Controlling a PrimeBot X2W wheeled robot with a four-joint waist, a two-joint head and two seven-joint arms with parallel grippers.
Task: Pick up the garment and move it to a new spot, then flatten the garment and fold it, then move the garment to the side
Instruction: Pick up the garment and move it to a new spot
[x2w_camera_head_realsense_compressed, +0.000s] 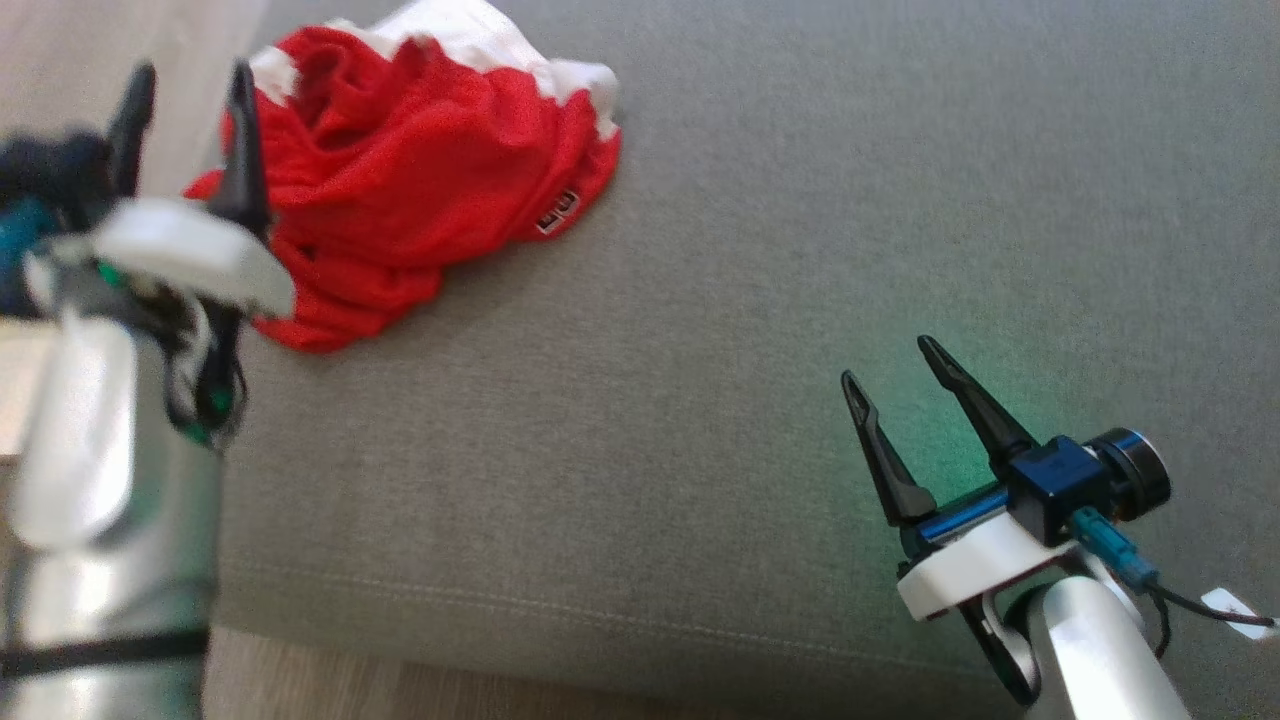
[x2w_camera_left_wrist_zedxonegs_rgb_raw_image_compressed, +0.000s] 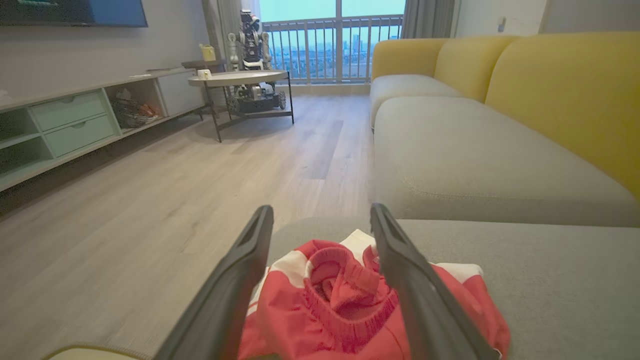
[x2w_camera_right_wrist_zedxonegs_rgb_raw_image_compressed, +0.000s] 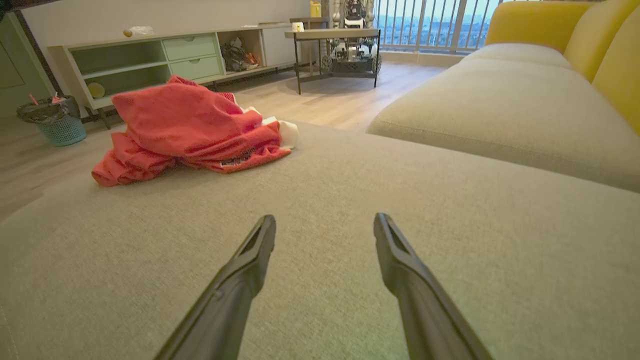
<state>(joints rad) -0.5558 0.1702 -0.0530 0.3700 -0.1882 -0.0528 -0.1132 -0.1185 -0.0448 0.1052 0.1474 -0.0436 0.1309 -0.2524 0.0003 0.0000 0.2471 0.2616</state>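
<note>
Garment (x2w_camera_head_realsense_compressed: 400, 170) lying crumpled at the grey cushion's (x2w_camera_head_realsense_compressed: 750, 300) far left corner.
The left gripper (x2w_camera_head_realsense_compressed: 192, 70) is hovering at the cushion's left edge, jaws wide and empty; the right gripper (x2w_camera_head_realsense_compressed: 888, 360) is hanging wide and empty above the cushion's near right. Beyond the cushion, a teal basket (x2w_camera_right_wrist_zedxonegs_rgb_raw_image_compressed: 60, 131) is holding a dark bag.

Silver forearms (x2w_camera_head_realsense_compressed: 1100, 650), white brackets (x2w_camera_head_realsense_compressed: 950, 580), black-fingered right claw (x2w_camera_head_realsense_compressed: 885, 358)

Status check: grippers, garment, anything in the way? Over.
Left gripper open, poised at the garment, not gripping. Right gripper open, off over bare cushion. Garment crumpled near cushion's edge. Nothing in the way.
</note>
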